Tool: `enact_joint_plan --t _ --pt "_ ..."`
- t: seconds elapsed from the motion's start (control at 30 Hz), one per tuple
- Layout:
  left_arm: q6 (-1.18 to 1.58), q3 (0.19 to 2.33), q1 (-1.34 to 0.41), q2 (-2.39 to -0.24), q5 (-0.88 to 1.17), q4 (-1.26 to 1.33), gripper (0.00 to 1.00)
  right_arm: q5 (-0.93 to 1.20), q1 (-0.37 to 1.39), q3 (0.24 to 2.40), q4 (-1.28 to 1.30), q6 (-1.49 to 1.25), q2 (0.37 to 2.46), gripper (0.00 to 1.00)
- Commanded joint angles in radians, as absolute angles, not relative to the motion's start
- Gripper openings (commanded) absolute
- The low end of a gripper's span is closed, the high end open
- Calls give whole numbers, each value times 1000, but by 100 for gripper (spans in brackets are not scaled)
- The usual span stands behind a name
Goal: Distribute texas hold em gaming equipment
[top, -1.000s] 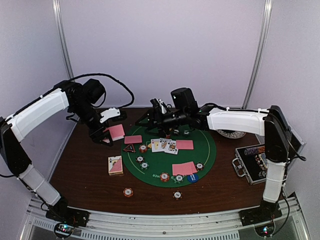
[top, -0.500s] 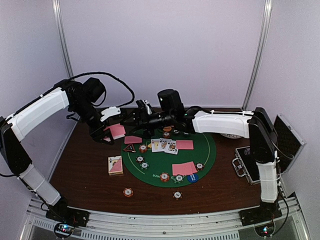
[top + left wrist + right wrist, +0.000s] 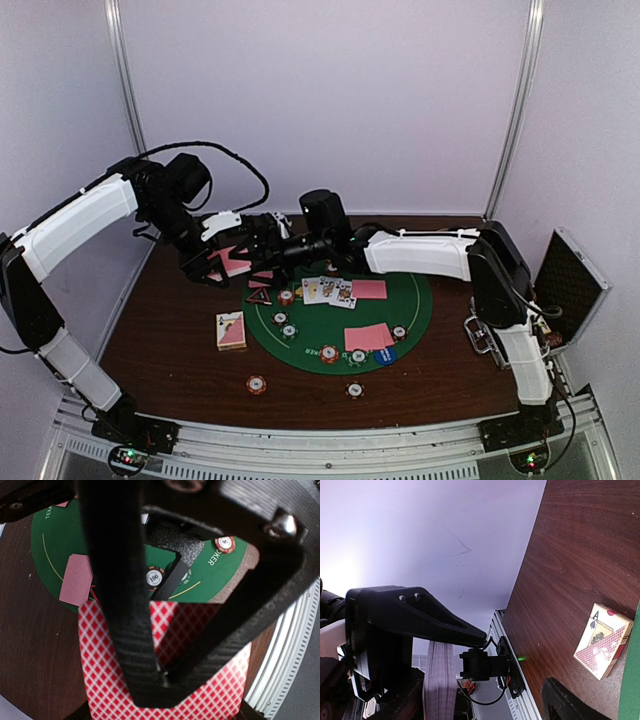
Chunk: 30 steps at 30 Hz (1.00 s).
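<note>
My left gripper (image 3: 213, 268) hangs over the table's back left, shut on a stack of pink-backed cards (image 3: 236, 260). The left wrist view shows both fingers of that gripper (image 3: 165, 680) pinching the checked card backs (image 3: 112, 680). My right gripper (image 3: 250, 240) reaches across from the right and stands open right beside that stack. In the right wrist view the gripper (image 3: 515, 662) has the stack's edge (image 3: 440, 680) showing between its fingers; whether they touch it I cannot tell. The green mat (image 3: 420, 300) holds face-up cards (image 3: 330, 290), several pink cards (image 3: 369, 289), chips (image 3: 329, 353), a blue button (image 3: 385, 353) and a triangle marker (image 3: 259, 296).
A card box (image 3: 231, 330) lies left of the mat, also visible as the box (image 3: 602, 640) from the right wrist. Two chips (image 3: 257, 384) sit on the wood near the front. An open silver-edged case (image 3: 565, 285) stands at the right edge. The right arm spans the back of the mat.
The right arm has swept left across the back of the mat until its gripper reached the cards in the left gripper. The left arm has stayed put.
</note>
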<state>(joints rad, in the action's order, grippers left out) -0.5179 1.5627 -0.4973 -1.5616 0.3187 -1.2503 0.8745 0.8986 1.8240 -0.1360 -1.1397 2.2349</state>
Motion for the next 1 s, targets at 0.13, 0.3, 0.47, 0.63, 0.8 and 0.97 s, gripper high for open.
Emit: enact_joint_plan --t 0.13,0.3,0.47,0.63,0.8,0.97 --pt "-512 1582 -500 -1548 346 -1220 0 902 890 1856 -206 -1224 2282 76" --pt "-515 1572 -500 -1541 337 -1220 0 891 867 1784 -172 -1180 2220 69" --pt "-515 1571 -500 -1541 339 -1220 0 894 853 1753 -109 -1122 2172 60" --pt "-515 1567 -500 -1542 336 -1220 0 909 853 1735 -162 -1151 2148 53" --pt "-515 1560 -500 -1541 324 -1220 0 931 853 1715 -272 -1226 2118 48" --pt "-517 1554 -500 -1541 314 -1218 0 945 851 1687 -354 -1287 2094 34"
